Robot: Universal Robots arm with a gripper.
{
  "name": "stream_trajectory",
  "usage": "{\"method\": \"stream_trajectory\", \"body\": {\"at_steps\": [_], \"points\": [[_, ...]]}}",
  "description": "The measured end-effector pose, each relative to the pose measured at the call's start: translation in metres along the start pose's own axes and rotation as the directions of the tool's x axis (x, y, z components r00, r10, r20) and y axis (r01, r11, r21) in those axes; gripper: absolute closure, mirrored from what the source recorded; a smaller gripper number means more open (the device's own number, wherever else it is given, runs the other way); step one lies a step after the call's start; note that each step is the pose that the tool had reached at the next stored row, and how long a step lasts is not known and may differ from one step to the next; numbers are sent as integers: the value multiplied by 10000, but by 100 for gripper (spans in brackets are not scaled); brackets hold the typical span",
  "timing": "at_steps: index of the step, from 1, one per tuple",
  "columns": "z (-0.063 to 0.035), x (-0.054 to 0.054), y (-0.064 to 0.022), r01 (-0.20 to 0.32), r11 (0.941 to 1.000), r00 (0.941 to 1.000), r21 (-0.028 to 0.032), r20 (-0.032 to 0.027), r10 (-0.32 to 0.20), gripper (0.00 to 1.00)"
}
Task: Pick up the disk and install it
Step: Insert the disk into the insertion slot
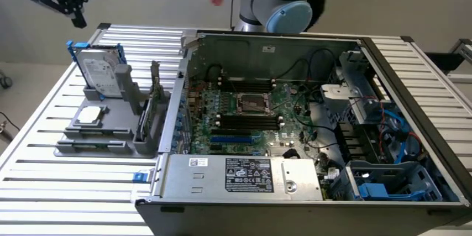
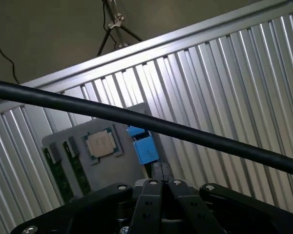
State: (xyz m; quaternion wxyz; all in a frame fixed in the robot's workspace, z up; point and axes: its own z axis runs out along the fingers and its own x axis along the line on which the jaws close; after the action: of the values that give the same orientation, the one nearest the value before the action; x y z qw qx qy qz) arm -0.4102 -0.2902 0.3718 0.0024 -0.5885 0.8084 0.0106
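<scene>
Gripper [image 1: 76,20] is hovering above the disk [image 1: 100,71], claw pressed together, gripping nothing. Disk is standing upright in grey holder [image 1: 94,132], beside open computer case [image 1: 280,48].

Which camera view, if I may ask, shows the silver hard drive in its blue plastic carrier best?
The exterior view: the silver hard drive stands upright in a grey holder, label visible. The wrist view shows its blue carrier edge-on.

A robotics lab: opened computer case [image 1: 267,52] on slatted aluminium table [image 1: 52,194].
</scene>
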Motion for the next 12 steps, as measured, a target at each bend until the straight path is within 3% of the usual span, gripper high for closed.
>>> {"method": "stream_trajectory", "body": {"at_steps": [6,12], "points": [[20,1,0,1092,9940,9940,-25,-17,-1092,89],[46,1,1,2144,9767,9767,-44,-29,-2144,89]]}}
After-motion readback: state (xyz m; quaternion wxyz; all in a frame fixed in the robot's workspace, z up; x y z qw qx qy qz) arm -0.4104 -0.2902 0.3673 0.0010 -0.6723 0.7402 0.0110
